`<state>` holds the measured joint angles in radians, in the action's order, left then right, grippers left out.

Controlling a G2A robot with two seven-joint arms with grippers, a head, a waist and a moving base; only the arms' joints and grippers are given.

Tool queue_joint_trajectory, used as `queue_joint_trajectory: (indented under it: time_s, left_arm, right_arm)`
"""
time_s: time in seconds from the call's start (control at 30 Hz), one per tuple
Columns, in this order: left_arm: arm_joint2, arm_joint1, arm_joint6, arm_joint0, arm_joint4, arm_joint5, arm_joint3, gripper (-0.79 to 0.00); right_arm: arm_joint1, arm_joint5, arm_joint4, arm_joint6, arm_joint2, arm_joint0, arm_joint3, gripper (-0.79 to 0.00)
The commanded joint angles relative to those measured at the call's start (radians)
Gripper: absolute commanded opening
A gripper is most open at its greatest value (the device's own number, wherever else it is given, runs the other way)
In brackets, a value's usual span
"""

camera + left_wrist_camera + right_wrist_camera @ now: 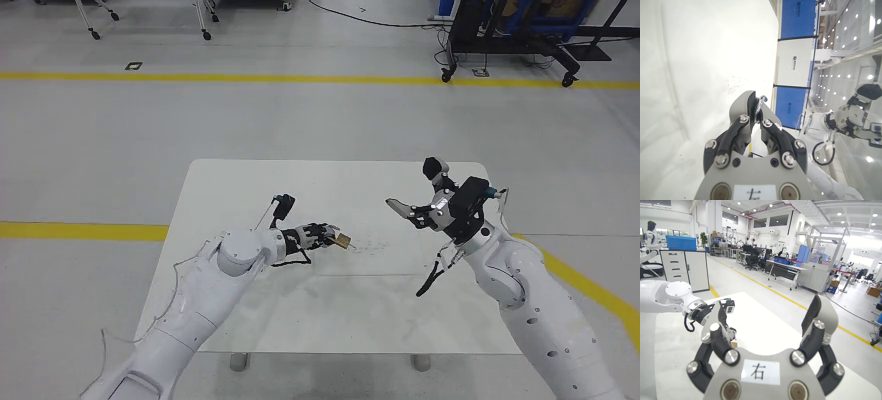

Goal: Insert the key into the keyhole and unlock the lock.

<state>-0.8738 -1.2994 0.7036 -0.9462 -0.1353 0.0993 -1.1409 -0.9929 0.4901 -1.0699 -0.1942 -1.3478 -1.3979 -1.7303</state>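
**Left jaws clamping the lock at mid-counter, right jaws standing apart**

The white counter [300, 190] is lying under both arms, with faint dark scuff marks [372, 243] showing near its middle. The left arm [205, 300] is stretching in from the near left corner toward the centre of the counter. The right arm [530, 290] is coming in over the near right corner.

The right jaws are standing wide apart with nothing between them. They are hanging over the right part of the counter, closer to the far edge than the near one, and facing across toward the left arm.

The left jaws are pressing together on the lock [343, 242], a small brass-coloured body sitting at their tips about mid-counter. It is just beside the scuff marks and well apart from the right jaws. In the left wrist view a curved silver piece [761, 102] is poking out from between the ribbed pads [752, 100]. The lock is being held up clear of the counter.
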Motion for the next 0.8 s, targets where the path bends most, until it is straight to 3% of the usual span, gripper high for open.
queue_joint_trajectory:
  time_s: [0.0, 0.13, 0.2, 0.27, 0.3, 0.33, 0.53, 0.67, 0.77]
  left_arm:
    - [0.027, -0.01, -0.005, 0.021, 0.015, 0.016, 0.019, -0.773]
    - [0.096, -0.039, -0.004, 0.074, 0.049, 0.0, 0.08, -0.782]
    - [0.124, -0.056, -0.015, 0.098, 0.05, -0.015, 0.113, -0.727]
    - [0.148, -0.073, -0.024, 0.118, 0.044, -0.021, 0.145, -0.465]
    - [0.157, -0.08, -0.026, 0.127, 0.043, -0.022, 0.159, -0.117]
    - [0.165, -0.085, -0.029, 0.136, 0.047, -0.023, 0.171, 0.0]
    - [0.117, -0.084, -0.053, 0.157, 0.026, -0.022, 0.209, 0.0]
    - [0.005, -0.045, -0.058, 0.118, 0.003, -0.038, 0.158, 0.0]
    - [-0.096, -0.004, -0.068, 0.051, 0.031, -0.087, 0.055, 0.0]
  right_arm:
    - [0.0, 0.0, 0.0, -0.001, -0.001, -0.001, 0.0, 0.0]
    - [0.0, 0.0, 0.0, -0.001, -0.001, -0.001, 0.0, 0.0]
    - [0.0, 0.0, 0.0, -0.001, -0.001, -0.001, 0.0, 0.0]
    - [0.0, 0.0, 0.0, -0.001, -0.001, -0.001, 0.0, 0.0]
    - [0.0, 0.0, 0.0, -0.001, -0.001, -0.001, 0.0, 0.0]
    - [0.0, 0.0, 0.0, -0.001, -0.001, -0.001, 0.0, 0.0]
    - [0.0, 0.0, 0.0, -0.001, -0.001, -0.001, 0.0, 0.0]
    - [0.0, 0.0, 0.0, -0.001, -0.001, -0.001, 0.0, 0.0]
    - [0.0, 0.0, 0.0, -0.001, -0.001, -0.001, 0.0, 0.0]
